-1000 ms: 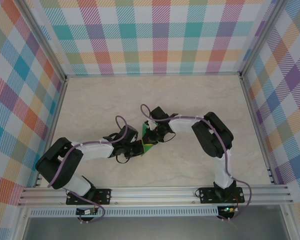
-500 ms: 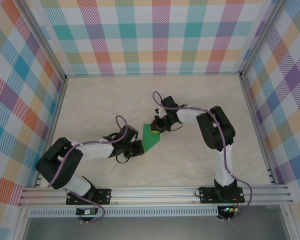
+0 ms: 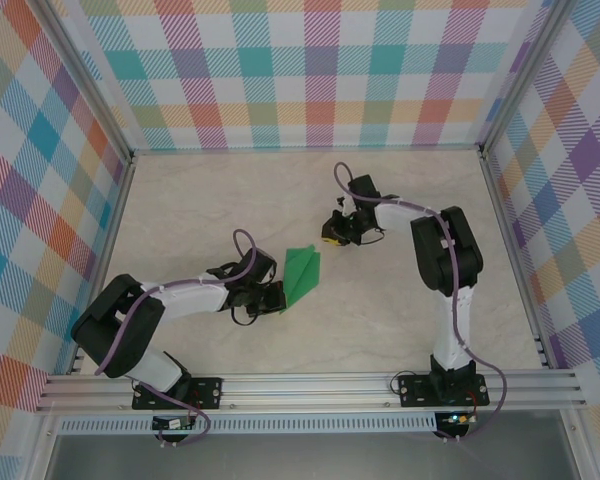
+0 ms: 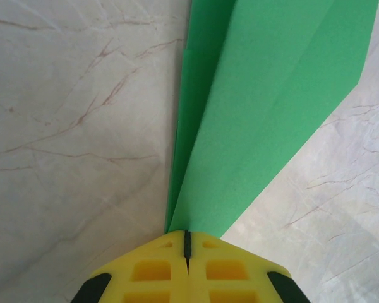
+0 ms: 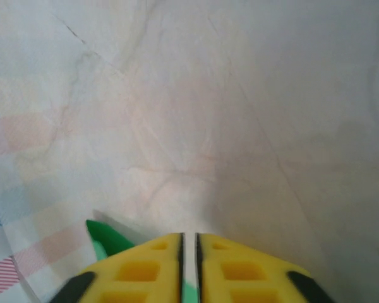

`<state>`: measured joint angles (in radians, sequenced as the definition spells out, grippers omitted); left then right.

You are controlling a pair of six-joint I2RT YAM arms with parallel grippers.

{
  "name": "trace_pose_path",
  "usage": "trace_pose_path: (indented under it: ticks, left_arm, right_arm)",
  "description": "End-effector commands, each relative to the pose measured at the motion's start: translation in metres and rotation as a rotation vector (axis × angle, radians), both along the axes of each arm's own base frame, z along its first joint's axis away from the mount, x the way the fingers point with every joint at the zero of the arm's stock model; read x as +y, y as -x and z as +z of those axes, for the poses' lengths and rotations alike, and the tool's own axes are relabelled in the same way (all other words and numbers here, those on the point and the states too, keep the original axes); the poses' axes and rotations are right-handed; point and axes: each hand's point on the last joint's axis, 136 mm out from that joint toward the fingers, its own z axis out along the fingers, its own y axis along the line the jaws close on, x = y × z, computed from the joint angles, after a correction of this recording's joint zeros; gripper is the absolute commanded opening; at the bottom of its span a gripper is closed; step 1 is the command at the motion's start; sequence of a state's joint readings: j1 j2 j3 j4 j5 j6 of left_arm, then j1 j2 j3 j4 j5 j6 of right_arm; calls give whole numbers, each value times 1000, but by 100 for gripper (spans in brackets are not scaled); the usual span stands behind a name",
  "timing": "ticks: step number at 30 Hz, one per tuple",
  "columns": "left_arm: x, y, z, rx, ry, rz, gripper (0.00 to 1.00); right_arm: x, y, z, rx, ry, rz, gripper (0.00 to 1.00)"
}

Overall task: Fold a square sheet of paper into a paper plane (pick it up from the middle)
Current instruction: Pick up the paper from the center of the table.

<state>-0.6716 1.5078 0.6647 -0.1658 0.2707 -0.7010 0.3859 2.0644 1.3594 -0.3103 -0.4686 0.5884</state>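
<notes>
At wrist level, left claw (image 4: pixel 187 236) tight on paper plane (image 4: pixel 265 113).

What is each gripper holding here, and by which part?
Left gripper pinches the folded green paper at its narrow pointed end. Right gripper holds nothing, apart from it.
</notes>
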Motion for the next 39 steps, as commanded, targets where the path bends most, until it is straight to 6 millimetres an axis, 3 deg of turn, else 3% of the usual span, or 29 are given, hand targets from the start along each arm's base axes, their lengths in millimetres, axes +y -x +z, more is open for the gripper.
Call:
trace_pose_path:
  ticks: [1,6,12,19,24,31,33,37,39]
  left_arm:
    - [-5,-8,25,-36,16,-21,7]
    - [-9,-33,56,-156,48,40,26]
    - [1,-55,46,-170,-30,125,39]
    - [12,-64,32,-141,-65,193,50]
    - [31,-66,32,-142,-105,238,59]
    - [50,-68,36,-143,-100,274,72]
    - [52,-69,38,-144,-86,275,77]
    - [58,-70,44,-145,-53,285,100]
    - [60,-70,46,-145,-41,286,100]
  right_arm:
    - [-6,12,47,-55,-49,-58,30]
    - [6,57,44,23,-124,-52,45]
    - [38,85,26,84,-121,8,47]
    - [70,87,12,92,-130,72,44]
    - [75,86,3,109,-129,81,41]
    - [86,86,9,75,-214,116,32]
    - [88,86,8,68,-223,120,29]
    - [91,87,2,61,-219,133,25]
    - [93,88,-1,55,-210,141,25]
